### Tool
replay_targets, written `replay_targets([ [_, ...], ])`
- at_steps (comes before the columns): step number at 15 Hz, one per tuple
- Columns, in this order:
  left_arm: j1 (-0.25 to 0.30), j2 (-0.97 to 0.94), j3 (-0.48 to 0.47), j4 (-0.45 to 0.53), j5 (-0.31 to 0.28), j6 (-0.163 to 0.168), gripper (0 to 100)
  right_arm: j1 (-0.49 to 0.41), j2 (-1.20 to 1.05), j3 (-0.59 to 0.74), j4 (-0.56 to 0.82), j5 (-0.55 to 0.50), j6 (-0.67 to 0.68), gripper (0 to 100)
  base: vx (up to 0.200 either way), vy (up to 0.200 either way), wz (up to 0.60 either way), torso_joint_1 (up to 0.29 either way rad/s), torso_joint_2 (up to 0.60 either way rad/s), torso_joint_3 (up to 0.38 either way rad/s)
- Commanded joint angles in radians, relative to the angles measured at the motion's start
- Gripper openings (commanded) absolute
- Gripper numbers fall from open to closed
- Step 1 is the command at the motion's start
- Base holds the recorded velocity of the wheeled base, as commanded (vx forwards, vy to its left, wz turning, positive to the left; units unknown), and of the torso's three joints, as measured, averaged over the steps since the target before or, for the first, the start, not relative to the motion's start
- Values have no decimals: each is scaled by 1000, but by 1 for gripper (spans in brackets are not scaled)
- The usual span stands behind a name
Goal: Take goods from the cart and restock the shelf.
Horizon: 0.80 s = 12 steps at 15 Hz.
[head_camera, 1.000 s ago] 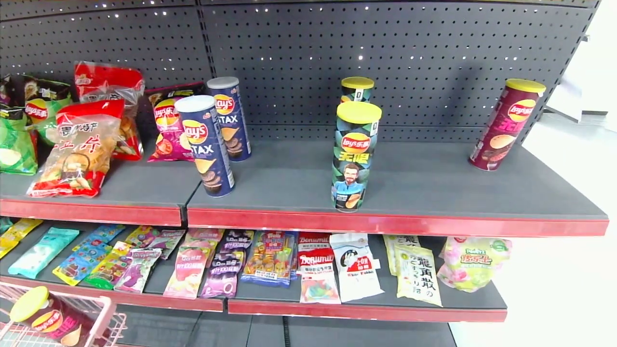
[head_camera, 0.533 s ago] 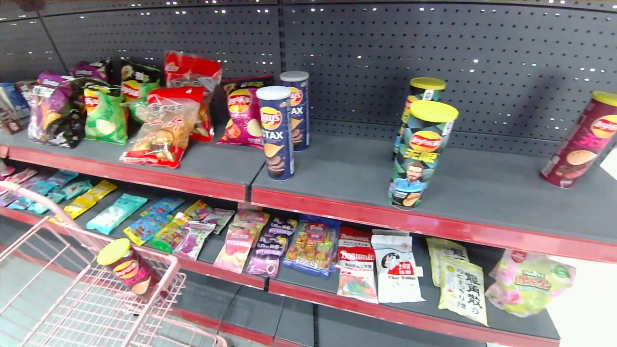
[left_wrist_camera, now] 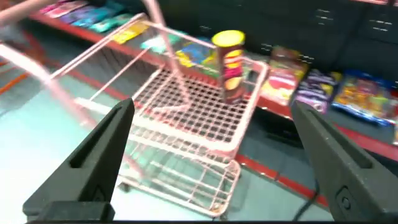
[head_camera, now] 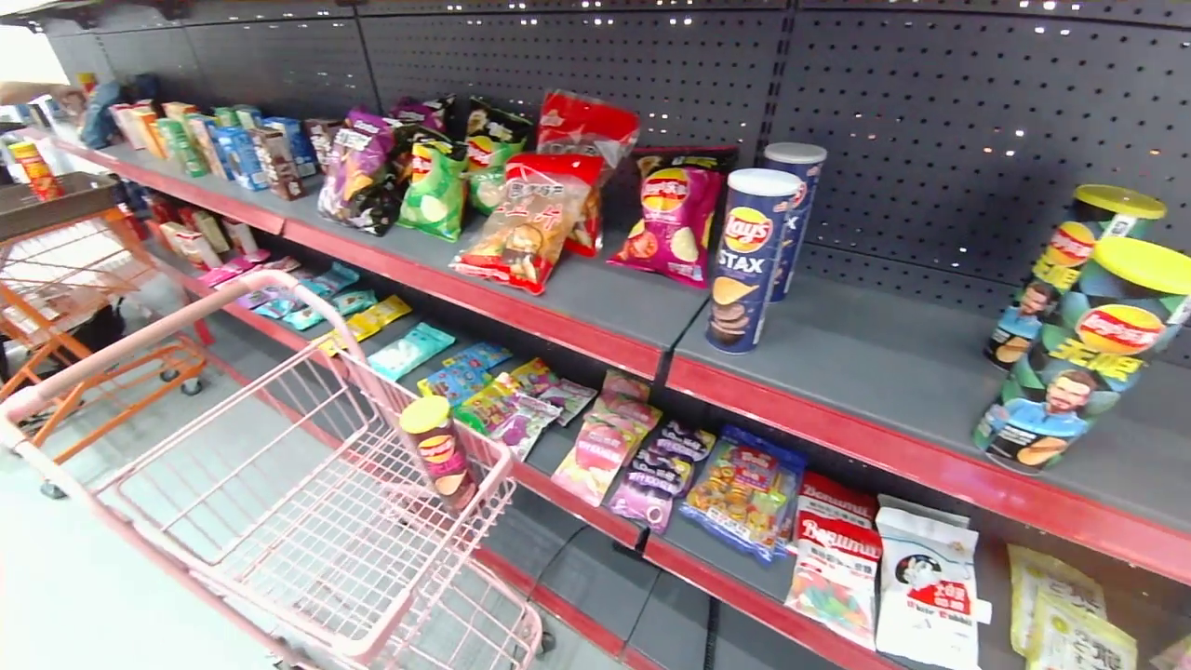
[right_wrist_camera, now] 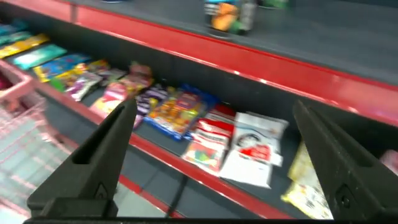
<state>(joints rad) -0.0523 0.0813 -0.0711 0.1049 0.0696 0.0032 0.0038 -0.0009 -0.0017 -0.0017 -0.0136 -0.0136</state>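
Note:
A pink wire cart [head_camera: 158, 340] stands in front of the shelf at the lower left. One maroon chip can [head_camera: 437, 451] with a yellow lid stands upright in its far corner. In the left wrist view the same can [left_wrist_camera: 231, 65] stands in the cart [left_wrist_camera: 186, 112], well beyond my left gripper [left_wrist_camera: 211, 168], which is open and holds nothing. My right gripper [right_wrist_camera: 211, 162] is open too, facing the lower shelf's candy bags [right_wrist_camera: 180, 115]. The upper shelf [head_camera: 837, 372] carries blue cans [head_camera: 749, 256] and green cans [head_camera: 1079, 363].
Chip bags [head_camera: 521, 223] and boxes [head_camera: 233, 149] fill the upper shelf's left part; grey shelf board lies bare between the blue and green cans. Flat snack packs [head_camera: 642, 465] line the lower shelf. An orange cart [head_camera: 84, 279] stands farther left on the floor.
The head camera has swung left: the cart and its can now show more fully, and the shelf's right end has left the picture. The goods themselves have not moved.

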Motion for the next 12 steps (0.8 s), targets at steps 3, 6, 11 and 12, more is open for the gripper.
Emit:
replay_targets([
  [3, -1, 0, -1, 1, -7, -71, 100, 1, 1, 0, 0, 1, 1, 100, 0, 0, 400, 0, 0, 3],
  [6, 0, 0, -1, -1, -7, -86, 100, 1, 1, 2, 0, 3, 6, 100, 0, 0, 0, 0, 0, 0],
  [11, 0, 0, -1, -1, -8, -58, 100, 1, 1, 2, 0, 3, 12, 100, 0, 0, 0, -102, 260, 154],
  [12, 0, 0, -1, -1, -8, -52, 100, 1, 1, 0, 0, 3, 11, 100, 0, 0, 0, -149, 383, 222],
])
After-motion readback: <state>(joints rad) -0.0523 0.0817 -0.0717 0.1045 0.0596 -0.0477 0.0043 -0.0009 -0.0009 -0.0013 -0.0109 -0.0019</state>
